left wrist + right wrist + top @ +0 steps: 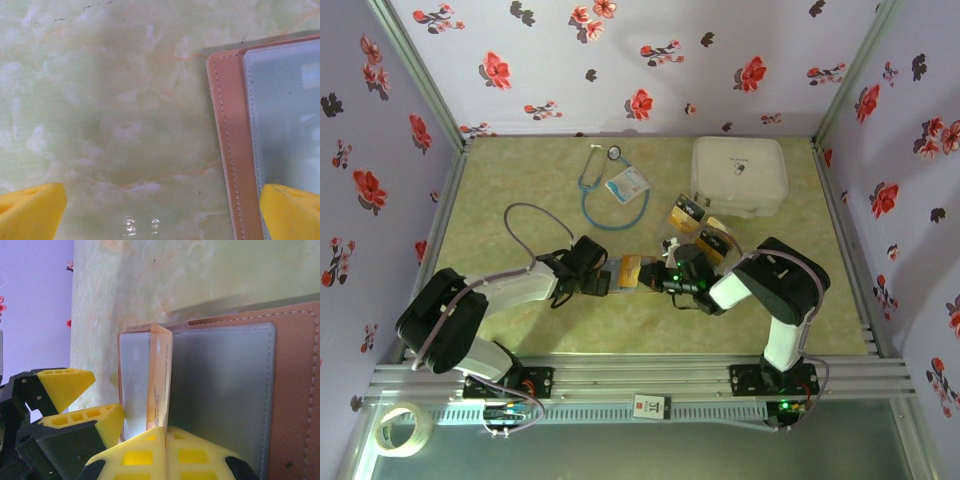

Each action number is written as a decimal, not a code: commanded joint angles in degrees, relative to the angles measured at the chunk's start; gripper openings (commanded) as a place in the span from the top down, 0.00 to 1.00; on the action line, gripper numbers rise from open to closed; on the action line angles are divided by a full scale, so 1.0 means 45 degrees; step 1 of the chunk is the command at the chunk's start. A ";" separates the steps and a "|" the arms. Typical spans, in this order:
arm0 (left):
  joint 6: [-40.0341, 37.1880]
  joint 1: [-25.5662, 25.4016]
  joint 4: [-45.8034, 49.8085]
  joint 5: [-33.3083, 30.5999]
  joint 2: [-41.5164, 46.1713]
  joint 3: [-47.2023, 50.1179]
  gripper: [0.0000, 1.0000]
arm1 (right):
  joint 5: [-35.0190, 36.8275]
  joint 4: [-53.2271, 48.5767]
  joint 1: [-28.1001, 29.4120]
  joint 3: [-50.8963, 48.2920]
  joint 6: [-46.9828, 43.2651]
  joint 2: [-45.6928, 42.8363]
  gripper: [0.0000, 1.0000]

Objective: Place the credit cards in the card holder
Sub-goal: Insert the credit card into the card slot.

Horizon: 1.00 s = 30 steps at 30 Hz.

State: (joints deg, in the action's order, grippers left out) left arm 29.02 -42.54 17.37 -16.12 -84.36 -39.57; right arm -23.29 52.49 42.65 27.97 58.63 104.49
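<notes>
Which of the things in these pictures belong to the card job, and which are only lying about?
Belong to the job:
- yellow-gold flat credit cards
- tan leather folding card holder

Only lying about:
- teal rubber stethoscope
- light-blue and white badge card
- large white rounded-square case
- roll of clear tape

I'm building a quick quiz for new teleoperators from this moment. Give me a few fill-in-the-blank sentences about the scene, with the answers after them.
1. The left gripper has its jaws ___.
2. The right gripper has its jaws ___.
3. In the top view, the white case sits to the ___ of the stethoscope.
4. The card holder lies unfolded between the two ___.

Missing words: open; shut; right; grippers.
</notes>
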 commanded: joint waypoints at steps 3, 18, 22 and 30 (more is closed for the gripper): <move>0.0115 -0.0136 0.0223 -0.0319 0.0108 0.0159 0.00 | -0.0230 -0.0307 0.0104 -0.0294 0.0063 0.0335 1.00; 0.0120 -0.0137 0.0170 -0.0297 0.0155 0.0198 0.00 | -0.0411 -0.0313 0.0109 -0.0369 0.0191 0.0518 1.00; 0.0134 -0.0140 0.0172 -0.0301 0.0138 0.0204 0.00 | -0.0460 -0.0316 0.0111 -0.0394 0.0194 0.0518 1.00; 0.0134 -0.0155 0.0135 -0.0304 0.0113 0.0200 0.00 | -0.0539 -0.0346 0.0109 -0.0432 0.0228 0.0573 1.00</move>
State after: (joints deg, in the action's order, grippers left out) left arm 29.02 -42.65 17.17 -16.14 -84.36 -39.46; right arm -25.30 54.30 42.65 27.29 59.20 105.45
